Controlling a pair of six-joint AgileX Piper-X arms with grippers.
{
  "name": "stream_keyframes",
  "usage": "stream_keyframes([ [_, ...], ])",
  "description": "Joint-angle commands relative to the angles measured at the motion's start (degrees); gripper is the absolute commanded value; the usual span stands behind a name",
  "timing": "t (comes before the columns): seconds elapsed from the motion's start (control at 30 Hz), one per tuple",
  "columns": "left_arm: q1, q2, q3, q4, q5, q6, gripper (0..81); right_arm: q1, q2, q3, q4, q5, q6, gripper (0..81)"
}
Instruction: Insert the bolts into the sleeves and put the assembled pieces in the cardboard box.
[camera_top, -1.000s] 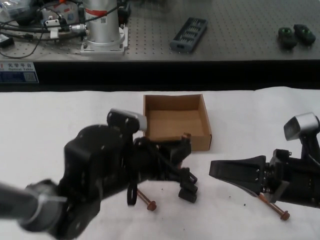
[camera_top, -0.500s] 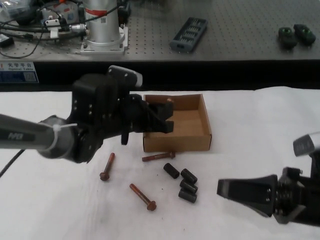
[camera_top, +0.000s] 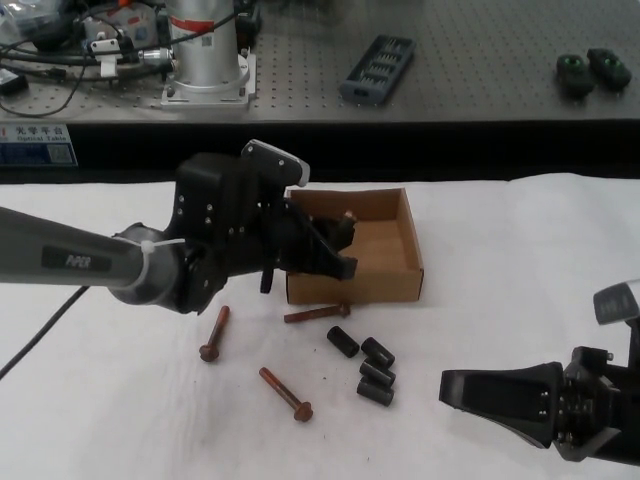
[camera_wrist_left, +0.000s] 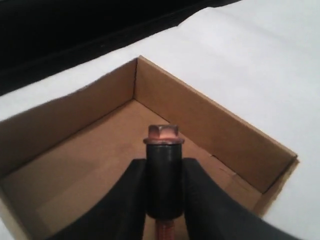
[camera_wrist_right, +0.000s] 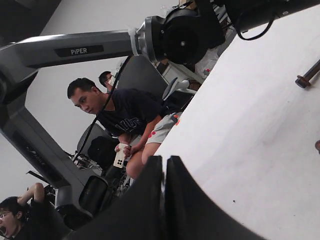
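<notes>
Left fingers (camera_wrist_left: 122, 200) pinch a sleeve (camera_wrist_left: 162, 180) with its bolt (camera_wrist_left: 162, 134) above the cardboard box (camera_wrist_left: 215, 127); right fingers (camera_wrist_right: 142, 205) pressed together, empty.

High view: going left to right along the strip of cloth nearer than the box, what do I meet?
Leftmost bolt → nearest bolt → four black sleeves → right gripper. The third bolt overlaps others sideways, so it is left out.

Five bolts (camera_top: 286, 393), five sleeves (camera_top: 342, 341), one box (camera_top: 385, 286)
</notes>
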Motion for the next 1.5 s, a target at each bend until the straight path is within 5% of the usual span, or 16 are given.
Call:
stream_keyframes([
  [0.0, -0.03, -0.34, -0.92, -0.71, -2.7, 3.07, 36.5, -0.28, -0.85, 0.16, -2.99, 0.17, 1.44, 4.3],
  [0.1, -0.03, -1.12, -0.92, -0.71, -9.8, 3.78, 48.0, -0.28, -0.85, 0.16, -2.99, 0.06, 1.44, 4.3],
  [0.33, -0.23, -8.59, -0.92, 10.28, -7.28, 14.97, 36.5, -0.28, -0.85, 0.16, -2.99, -0.03, 1.44, 4.3],
  [0.63, -0.25, -17.23, -0.92, 43.73, -10.75, 49.38, 36.5, -2.82, -0.85, -1.09, -2.2, -4.95, 1.27, 4.3],
  [0.87, -0.1, -17.09, -0.07, 51.89, -12.6, 65.74, 36.5, -4.42, -0.85, -2.63, -2.19, -7.1, 1.45, 4.3],
  [1.13, -0.37, -17.08, -0.07, 61.46, -6.89, 74.68, 27.7, -4.42, -0.85, -2.63, -2.19, -7.62, 2.4, 4.3],
  [1.47, -5.88, -16.63, 0.03, 64.24, -5.2, 81.12, 27.6, -4.42, -0.85, -2.63, -2.19, -7.74, 2.4, 4.3],
])
